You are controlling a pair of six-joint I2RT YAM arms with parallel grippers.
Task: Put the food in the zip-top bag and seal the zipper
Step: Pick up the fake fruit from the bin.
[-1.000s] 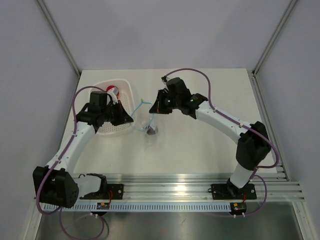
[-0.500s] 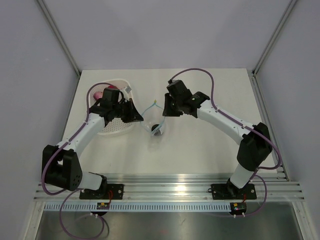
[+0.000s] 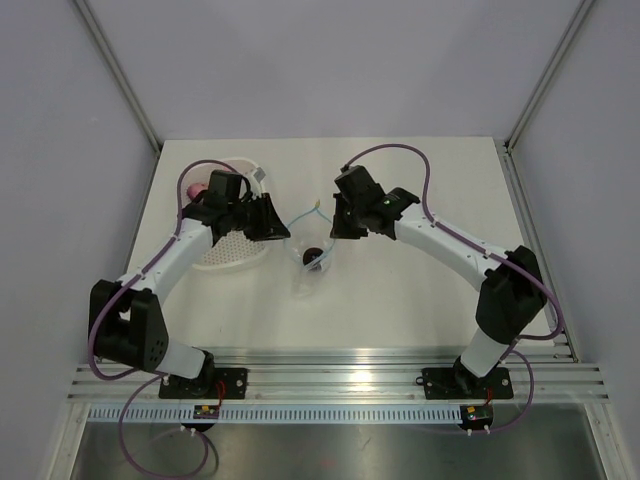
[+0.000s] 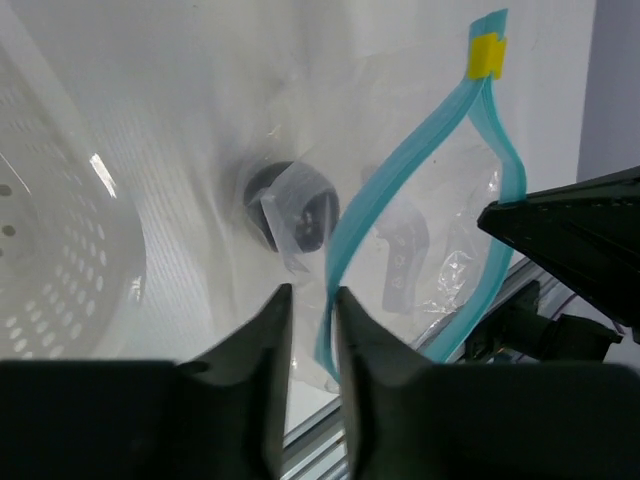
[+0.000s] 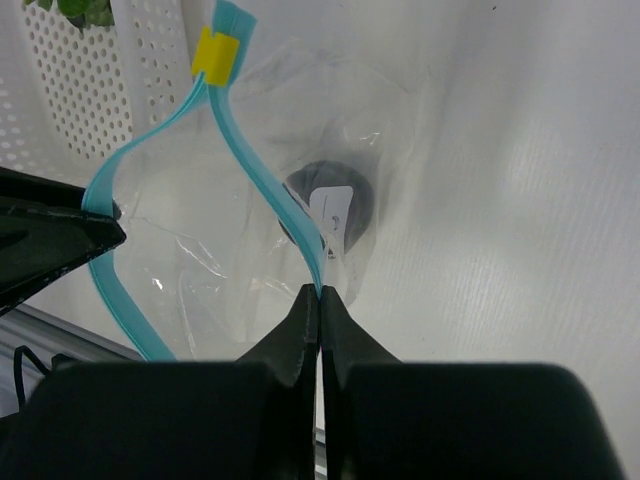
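You've got both claws at the zipper (image 5: 262,172).
- Right gripper (image 5: 320,295): fingers pressed together, pinching one lip of the teal strip partway along.
- Left gripper (image 4: 312,320): fingers nearly together with a slim gap showing. The other lip runs into that gap, but it's loose there, not pinched.

The two lips are pulled apart, so the mouth of the zip-top bag (image 5: 230,250) gapes. The bag hangs between the claws near the bench (image 3: 420,300) centre. I can't tell if its bottom touches the surface.

A yellow tab (image 5: 213,55) sits at the zipper end where the lips meet. Inside the bag is one dark round piece (image 5: 335,205) with a white label.

The pink piece (image 3: 195,190) sits in the white perforated basket (image 3: 228,255), toward the far-left corner. The green leafy piece (image 5: 85,10) is in there too, at the edge of the right wrist view. The basket is just beside the bag.
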